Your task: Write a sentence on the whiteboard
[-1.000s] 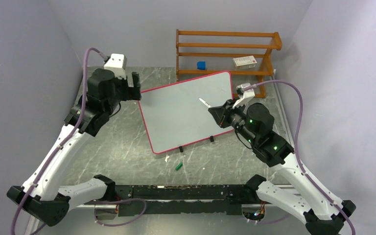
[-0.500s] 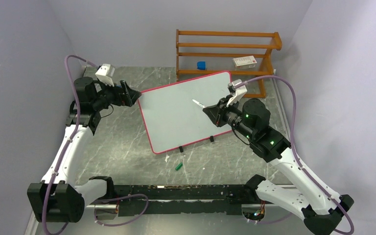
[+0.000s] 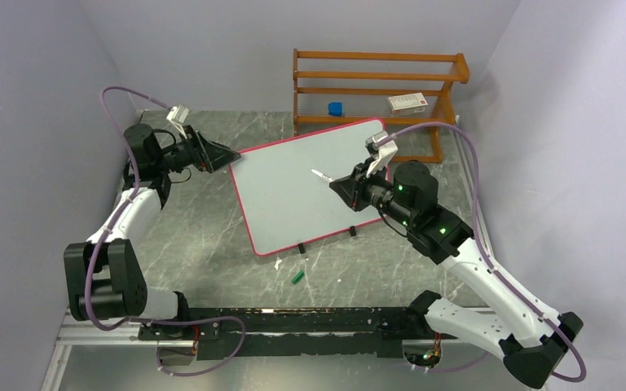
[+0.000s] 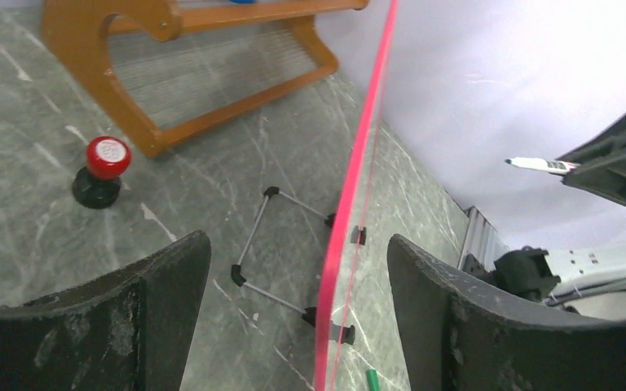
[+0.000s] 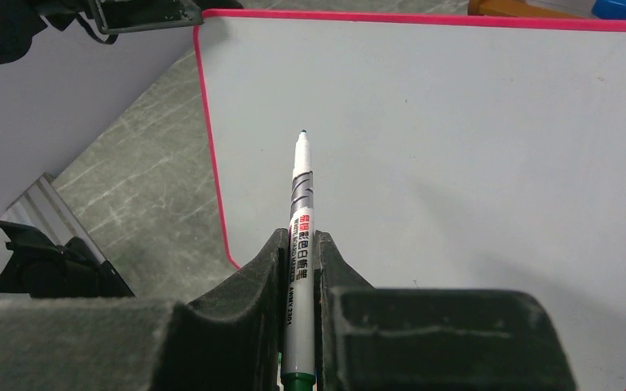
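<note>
Since the board (image 3: 293, 195) is blank, none of the sentence is done. At least the marker (image 5: 300, 204) is uncapped and clamped in the right gripper (image 5: 300, 243), tip aimed at the board, seemingly not touching. The left gripper (image 4: 293, 244) is spread wide around the board's left edge, not gripping. It stands tilted on the grey marbled table (image 3: 204, 236), with a green cap (image 3: 297, 277) near its front, a wooden rack (image 3: 375, 81) behind and pale walls (image 3: 212, 49).

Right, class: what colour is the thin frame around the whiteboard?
Pink-red; the frame of the whiteboard shows best in the right wrist view.
</note>
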### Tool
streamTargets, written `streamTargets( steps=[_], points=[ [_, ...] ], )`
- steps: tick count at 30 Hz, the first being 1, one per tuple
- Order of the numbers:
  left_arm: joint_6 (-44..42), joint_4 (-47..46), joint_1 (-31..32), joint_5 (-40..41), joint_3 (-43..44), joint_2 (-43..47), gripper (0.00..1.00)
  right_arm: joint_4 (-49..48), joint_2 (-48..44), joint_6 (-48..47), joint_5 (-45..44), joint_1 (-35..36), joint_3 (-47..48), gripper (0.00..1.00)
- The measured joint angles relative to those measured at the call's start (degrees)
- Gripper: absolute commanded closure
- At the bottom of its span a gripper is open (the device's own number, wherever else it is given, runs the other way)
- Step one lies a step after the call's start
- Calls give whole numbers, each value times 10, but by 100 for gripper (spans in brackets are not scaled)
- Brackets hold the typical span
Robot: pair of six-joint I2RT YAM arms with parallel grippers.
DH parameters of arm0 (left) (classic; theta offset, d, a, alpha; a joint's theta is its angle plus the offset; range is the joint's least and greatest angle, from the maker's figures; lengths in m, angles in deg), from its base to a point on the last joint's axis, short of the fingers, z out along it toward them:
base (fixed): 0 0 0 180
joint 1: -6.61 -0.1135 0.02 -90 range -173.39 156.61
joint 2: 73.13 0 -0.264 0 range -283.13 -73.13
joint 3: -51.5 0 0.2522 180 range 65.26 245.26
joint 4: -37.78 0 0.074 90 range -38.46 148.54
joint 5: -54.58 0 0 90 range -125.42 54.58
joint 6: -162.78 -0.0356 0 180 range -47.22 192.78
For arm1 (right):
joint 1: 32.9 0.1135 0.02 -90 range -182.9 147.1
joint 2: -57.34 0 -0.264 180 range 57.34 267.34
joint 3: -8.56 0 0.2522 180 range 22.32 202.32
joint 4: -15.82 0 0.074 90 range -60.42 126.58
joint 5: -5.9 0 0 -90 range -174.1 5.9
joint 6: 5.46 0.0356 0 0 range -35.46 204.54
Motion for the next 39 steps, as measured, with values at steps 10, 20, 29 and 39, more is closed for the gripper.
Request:
streamTargets(
  steps=[10,20,29,39],
  points=[
    [30,-75,31,-70,-2,-29,43,-10,32,-10,-5,33,0,100],
    [212,-324,36,-110,-54,-90,79,-25,65,-22,-18,67,3,100],
    [419,-573,34,-113,-82,-172,95,-15,89,-38,-112,159,35,100],
    [387,-555,66,-106,-117,-132,95,-7,103,-50,-246,256,48,100]
  ],
)
